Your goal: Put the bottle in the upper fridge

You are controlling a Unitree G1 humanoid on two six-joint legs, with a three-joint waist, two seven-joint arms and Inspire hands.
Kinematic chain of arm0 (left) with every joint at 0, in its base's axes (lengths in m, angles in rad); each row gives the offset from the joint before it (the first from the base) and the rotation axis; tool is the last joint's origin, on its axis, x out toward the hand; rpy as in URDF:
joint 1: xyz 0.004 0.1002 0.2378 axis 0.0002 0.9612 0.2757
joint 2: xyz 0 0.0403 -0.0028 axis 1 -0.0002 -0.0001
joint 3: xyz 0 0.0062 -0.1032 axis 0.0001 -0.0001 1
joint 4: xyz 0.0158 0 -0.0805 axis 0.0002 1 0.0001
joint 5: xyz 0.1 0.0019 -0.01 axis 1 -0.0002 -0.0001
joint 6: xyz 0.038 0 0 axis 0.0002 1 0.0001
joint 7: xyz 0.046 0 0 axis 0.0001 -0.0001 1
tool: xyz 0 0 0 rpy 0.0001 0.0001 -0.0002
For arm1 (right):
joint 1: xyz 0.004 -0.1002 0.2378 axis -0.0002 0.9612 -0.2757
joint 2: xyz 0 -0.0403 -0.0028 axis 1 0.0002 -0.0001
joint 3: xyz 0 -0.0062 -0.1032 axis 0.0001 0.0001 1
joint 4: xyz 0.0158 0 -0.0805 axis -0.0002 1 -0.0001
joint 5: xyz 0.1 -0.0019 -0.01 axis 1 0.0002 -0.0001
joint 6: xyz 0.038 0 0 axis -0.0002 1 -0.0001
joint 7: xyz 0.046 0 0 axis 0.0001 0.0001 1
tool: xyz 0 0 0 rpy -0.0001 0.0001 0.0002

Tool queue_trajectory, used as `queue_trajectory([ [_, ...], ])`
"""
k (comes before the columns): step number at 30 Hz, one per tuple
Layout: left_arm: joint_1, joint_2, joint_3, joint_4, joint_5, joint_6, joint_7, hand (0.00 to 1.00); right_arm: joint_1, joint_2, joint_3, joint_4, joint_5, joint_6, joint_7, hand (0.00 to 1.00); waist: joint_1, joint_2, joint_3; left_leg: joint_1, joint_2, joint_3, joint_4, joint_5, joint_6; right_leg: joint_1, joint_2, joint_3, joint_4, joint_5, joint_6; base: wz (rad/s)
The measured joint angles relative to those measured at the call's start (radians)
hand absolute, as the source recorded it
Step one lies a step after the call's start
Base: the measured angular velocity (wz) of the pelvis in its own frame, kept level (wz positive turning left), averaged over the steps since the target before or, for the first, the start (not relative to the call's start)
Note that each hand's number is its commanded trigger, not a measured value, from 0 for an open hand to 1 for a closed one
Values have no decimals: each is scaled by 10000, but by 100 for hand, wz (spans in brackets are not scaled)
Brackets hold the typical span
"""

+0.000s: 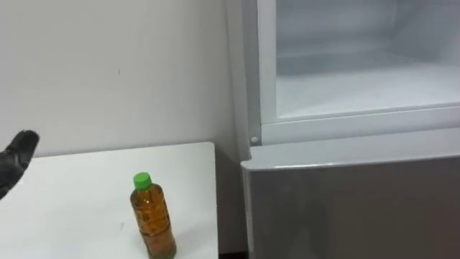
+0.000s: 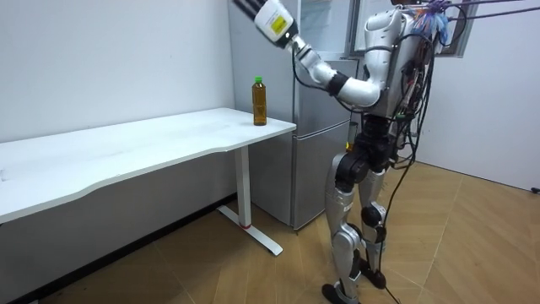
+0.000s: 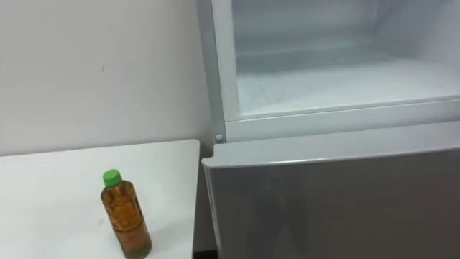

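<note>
My left robot hand [image 1: 16,164] shows at the far left, above the desk [image 1: 72,205]. It is dark against the white wall [image 1: 108,65], and its fingers are fully open. It is well apart from the bottle [image 1: 152,216], touching nothing I can see. The bottle (amber liquid, green cap) stands upright on the desk near its right edge, just beside the fridge [image 1: 345,208]. The fridge's upper compartment [image 1: 359,90] is open, with a white inside, and the grey lower door [image 1: 374,216] below it is shut. In the room view I stand on the wooden floor [image 2: 472,245] facing the fridge, with one arm stretched up towards the top edge.
</note>
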Motion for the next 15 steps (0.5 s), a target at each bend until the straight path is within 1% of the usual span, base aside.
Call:
queue_trajectory([
  [1,241,-181,99,256,-86,36,139,0,-2,5,-96,-10,-12,46,0,0,-11,5,-5,-60,-1,-24,20,0,0,-34,0,-17,8,-15,-3,8],
  [2,311,-272,103,361,-114,48,193,0,2,10,-122,-10,-13,51,1,0,-2,1,-4,-78,0,-46,20,0,0,-46,1,-36,20,-15,-5,10],
  [3,392,-367,94,708,-173,19,316,0,19,9,-184,-7,-55,59,-3,0,29,-13,-8,-92,-2,-100,20,0,0,-36,1,-102,29,-16,-8,16],
  [4,542,-383,73,1276,-238,-31,366,0,24,-19,-260,-24,-220,65,-5,0,19,-20,-23,-96,-26,-205,24,0,0,15,-28,-238,26,-25,-14,19],
  [5,625,-399,29,1610,-325,-32,364,0,46,-43,-285,-68,-299,68,2,0,-12,-8,-34,-94,-43,-282,24,0,0,40,-39,-265,25,-42,-2,22],
  [6,805,-467,-103,2329,-469,5,357,0,90,-91,-298,-149,-375,81,8,0,-35,19,-53,-89,-70,-339,25,0,0,76,-62,-318,25,-60,15,16],
  [7,1019,-620,-210,2907,-493,95,364,0,216,-102,-330,-392,-382,175,6,0,-22,15,-59,-87,-84,-360,18,1,0,101,-78,-388,21,-65,23,13],
  [8,1127,-662,-282,3188,-546,102,367,0,299,-99,-330,-507,-382,210,7,0,-12,-12,-63,-87,-89,-373,17,0,0,116,-88,-428,22,-73,28,14],
  [9,1340,-654,-461,3892,-825,82,353,0,405,-88,-340,-673,-431,275,17,0,-20,-71,-69,-57,-112,-460,4,0,0,184,-107,-501,14,-109,45,17],
  [10,1527,-631,-676,4760,-1025,91,324,0,473,-83,-414,-696,-445,284,13,0,-21,-121,-106,-29,-140,-524,7,0,1,228,-126,-515,14,-145,65,15],
  [11,1638,-637,-795,5201,-1202,120,324,0,483,-86,-416,-695,-449,286,2,0,-20,-145,-102,-3,-146,-549,7,0,1,250,-132,-517,11,-153,69,5],
  [13,1841,-639,-1255,6827,-1679,190,298,0,483,-83,-411,-703,-444,355,1,0,36,-285,-77,35,-147,-538,6,0,0,292,-132,-525,8,-162,67,0],
  [14,1849,-639,-1515,7734,-1705,190,292,0,468,-85,-416,-734,-493,396,-30,0,120,-303,-75,52,-147,-536,7,-1,0,305,-131,-527,0,-164,67,0],
  [15,1843,-648,-1642,8171,-1705,197,283,0,465,-82,-415,-744,-515,401,-55,0,163,-305,-77,68,-147,-536,7,-1,1,320,-131,-522,-2,-165,66,0],
])
